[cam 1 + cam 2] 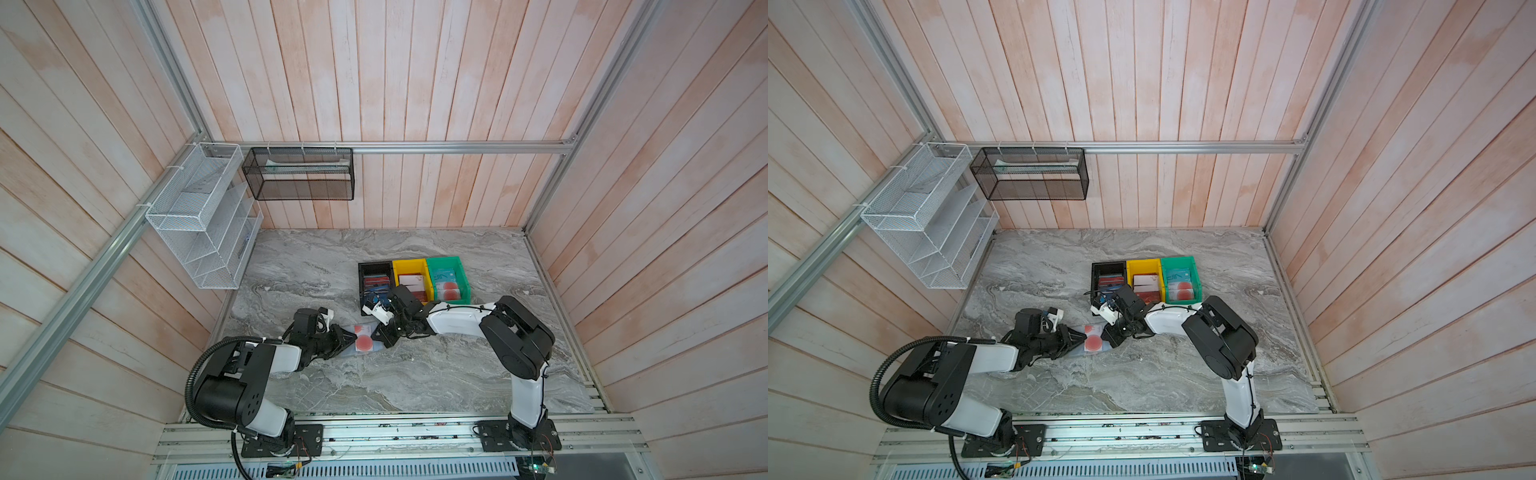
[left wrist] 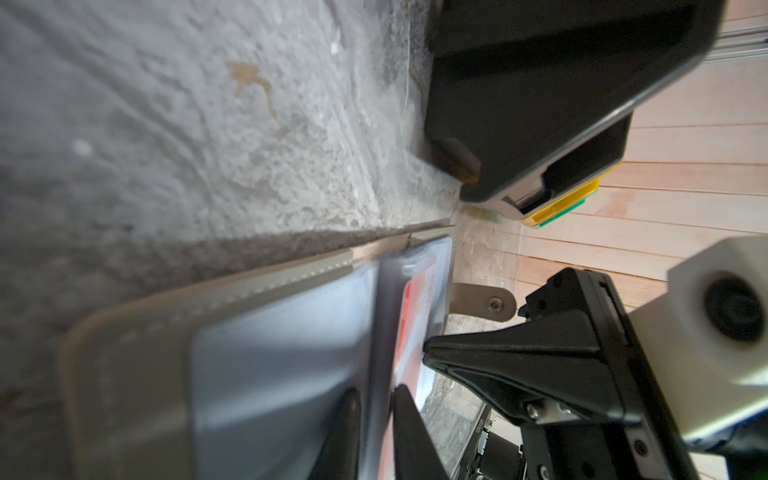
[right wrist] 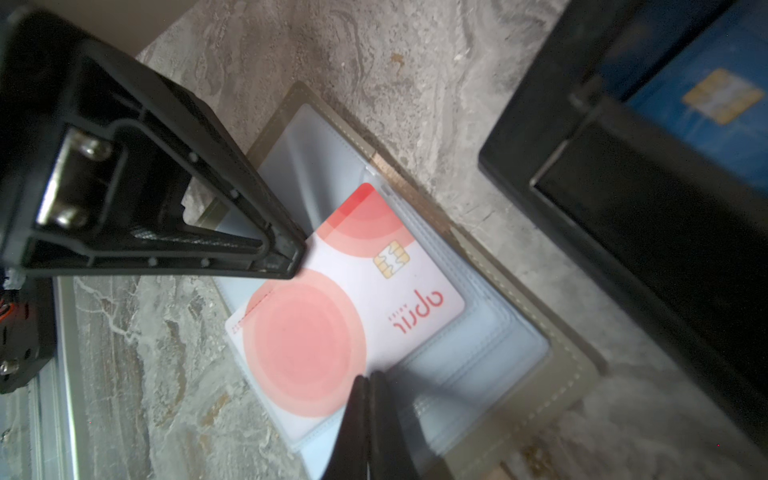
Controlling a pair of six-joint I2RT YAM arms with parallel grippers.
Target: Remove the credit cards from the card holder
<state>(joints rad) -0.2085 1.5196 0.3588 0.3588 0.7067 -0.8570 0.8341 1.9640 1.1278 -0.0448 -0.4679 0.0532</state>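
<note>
The grey card holder [image 1: 348, 354] [image 1: 1076, 353] lies open on the marble table between my two grippers. A pale credit card [image 1: 364, 342] [image 1: 1093, 341] with red circles lies in its translucent sleeves. In the right wrist view this card [image 3: 332, 303] sits partly out of a sleeve on the holder [image 3: 569, 374]. My left gripper [image 1: 352, 338] [image 2: 376, 409] is partly open around an upright sleeve leaf [image 2: 282, 332]. My right gripper [image 1: 380, 336] [image 3: 368, 380] is shut, its tips on the sleeve at the card's edge. Blue and red cards lie in the bins.
Three bins stand in a row just behind the right gripper: black [image 1: 360, 274], yellow [image 1: 409, 262] and green [image 1: 446, 260], each holding cards. The black bin [image 3: 623, 216] is close beside the holder. A white wire rack [image 1: 199, 216] and a black mesh basket [image 1: 299, 174] hang on the walls.
</note>
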